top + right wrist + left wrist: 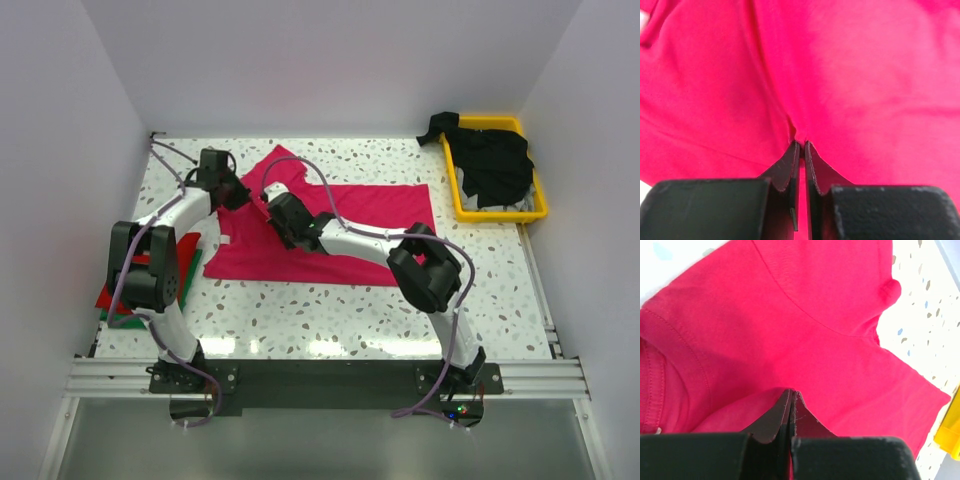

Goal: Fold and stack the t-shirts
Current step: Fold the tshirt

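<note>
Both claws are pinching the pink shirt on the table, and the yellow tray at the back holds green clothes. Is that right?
Not quite. The clothes in the yellow tray are black, not green, as the top external view shows. The rest holds: the left claw and the right claw both pinch the pink shirt on the table.

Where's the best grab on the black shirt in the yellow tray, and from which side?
Pinch the flap of the black shirt that spills over the far-left corner of the yellow tray. Come down from above, outside the tray's left wall. That part hangs past the rim, so the fingers would likely close on cloth without hitting plastic.
</note>
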Controlling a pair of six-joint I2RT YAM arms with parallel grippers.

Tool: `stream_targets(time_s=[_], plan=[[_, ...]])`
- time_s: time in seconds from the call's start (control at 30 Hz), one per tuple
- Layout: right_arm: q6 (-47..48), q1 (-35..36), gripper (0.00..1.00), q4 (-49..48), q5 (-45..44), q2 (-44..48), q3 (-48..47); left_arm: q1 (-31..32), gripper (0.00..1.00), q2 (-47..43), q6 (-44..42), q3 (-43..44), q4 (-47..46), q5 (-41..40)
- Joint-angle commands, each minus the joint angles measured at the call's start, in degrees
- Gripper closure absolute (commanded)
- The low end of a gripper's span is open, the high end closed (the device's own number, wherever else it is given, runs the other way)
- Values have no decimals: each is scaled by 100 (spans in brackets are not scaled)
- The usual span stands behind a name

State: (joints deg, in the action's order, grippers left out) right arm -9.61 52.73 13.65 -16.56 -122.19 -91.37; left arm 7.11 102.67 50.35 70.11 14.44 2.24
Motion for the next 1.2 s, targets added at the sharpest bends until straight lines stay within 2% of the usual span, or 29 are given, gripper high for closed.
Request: stream_targets(time_s=[0.0, 0.73, 0.83, 0.87, 0.9, 1.0, 1.03, 1.13, 1.17], plan=[[-217, -78, 95, -284, -348, 503, 102, 53, 100, -90, -95, 302, -134, 110], [-533, -430, 94, -416, -357, 644, 339, 220, 100, 183, -78, 689, -116, 171], [-551, -448, 90, -398, -331, 670, 357, 220, 100, 279, -95, 697, -151, 206], [-542, -448, 86, -398, -331, 688, 374, 220, 100, 332, -113, 706, -152, 215], [-534, -456, 78, -372, -339, 697, 392, 220, 100, 358, -130, 724, -152, 224], [-516, -518, 67, -284, -348, 837, 462, 177, 82, 411, -279, 802, -239, 417], [-525, -562, 65, -267, -313, 933, 489, 159, 60, 394, -323, 812, -266, 478], [-630, -702, 57, -179, -129, 1205, 682, 124, 32, 175, -385, 742, -362, 576], [-665, -746, 57, -161, 106, 1267, 813, 124, 30, 105, -394, 715, -371, 602]])
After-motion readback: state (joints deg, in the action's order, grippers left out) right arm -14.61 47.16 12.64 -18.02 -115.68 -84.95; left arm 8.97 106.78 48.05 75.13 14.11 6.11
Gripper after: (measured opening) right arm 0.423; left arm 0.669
